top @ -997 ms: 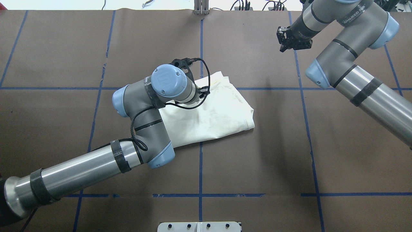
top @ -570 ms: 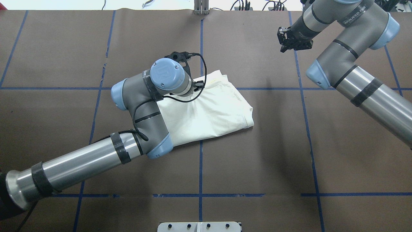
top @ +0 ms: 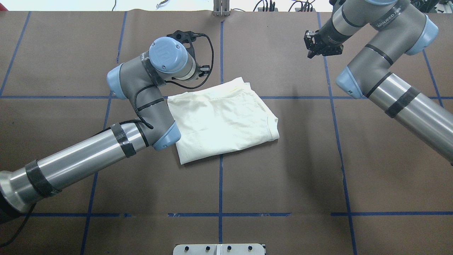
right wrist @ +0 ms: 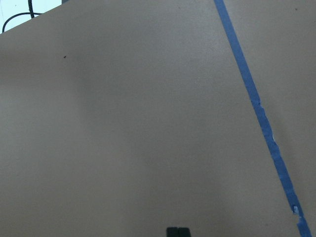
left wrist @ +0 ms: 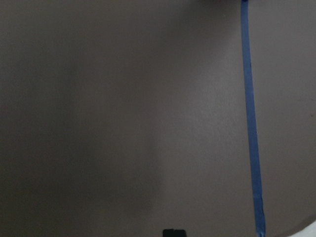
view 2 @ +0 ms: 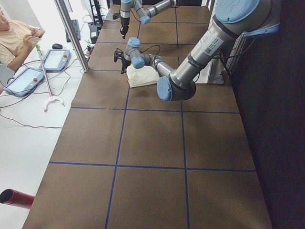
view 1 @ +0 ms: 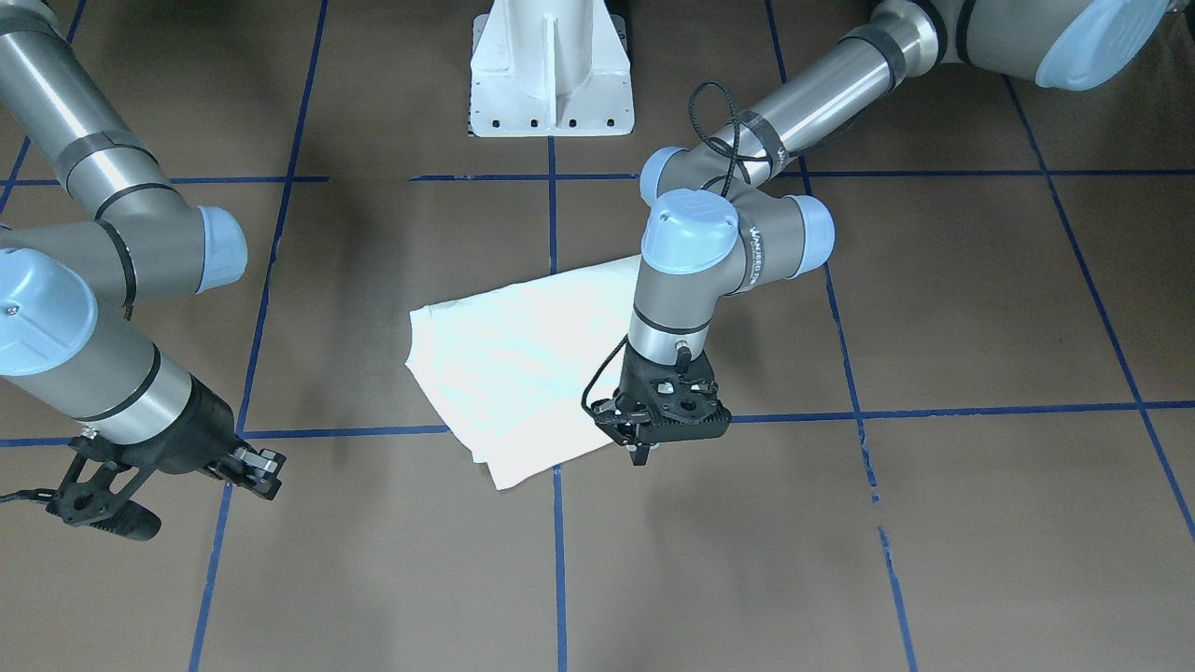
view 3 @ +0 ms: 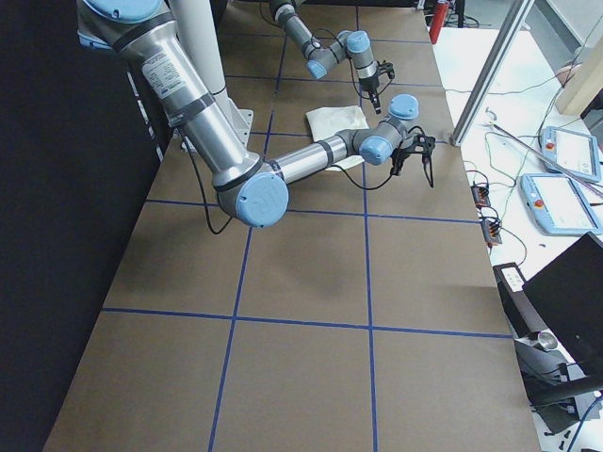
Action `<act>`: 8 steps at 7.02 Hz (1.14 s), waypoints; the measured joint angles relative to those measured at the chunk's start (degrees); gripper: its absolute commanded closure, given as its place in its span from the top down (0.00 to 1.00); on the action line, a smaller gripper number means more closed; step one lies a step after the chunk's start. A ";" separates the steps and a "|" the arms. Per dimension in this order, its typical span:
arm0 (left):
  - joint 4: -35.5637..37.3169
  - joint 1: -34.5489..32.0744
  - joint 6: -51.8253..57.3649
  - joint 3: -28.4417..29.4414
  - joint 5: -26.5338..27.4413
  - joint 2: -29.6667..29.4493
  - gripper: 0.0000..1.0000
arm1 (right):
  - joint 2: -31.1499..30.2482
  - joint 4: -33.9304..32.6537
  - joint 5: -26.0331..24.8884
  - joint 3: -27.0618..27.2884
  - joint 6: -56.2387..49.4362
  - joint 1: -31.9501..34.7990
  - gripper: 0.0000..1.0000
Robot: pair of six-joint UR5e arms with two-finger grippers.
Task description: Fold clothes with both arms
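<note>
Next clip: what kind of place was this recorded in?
Probably a robotics lab set up for data collection: a table covered in brown paper with a blue tape grid, two control pendants with trailing cables beside it, and a person seated at the side.

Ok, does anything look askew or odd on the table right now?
The folded T-shirt lies skewed to the blue tape grid, and its layers do not line up at the far edge. Nothing else stands out.
</note>
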 measured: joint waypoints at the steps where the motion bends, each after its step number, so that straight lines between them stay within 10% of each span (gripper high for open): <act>1: 0.19 -1.52 1.13 -4.64 -2.26 3.58 0.00 | -0.69 -0.04 0.38 0.08 -0.90 0.75 0.00; 5: 0.34 -16.53 23.87 -23.28 -17.51 24.78 0.00 | -9.79 -1.59 4.76 1.51 -21.15 12.45 0.00; 8: 2.13 -35.97 49.11 -24.30 -31.81 37.95 0.14 | -20.96 -13.83 6.44 9.29 -47.27 23.44 0.00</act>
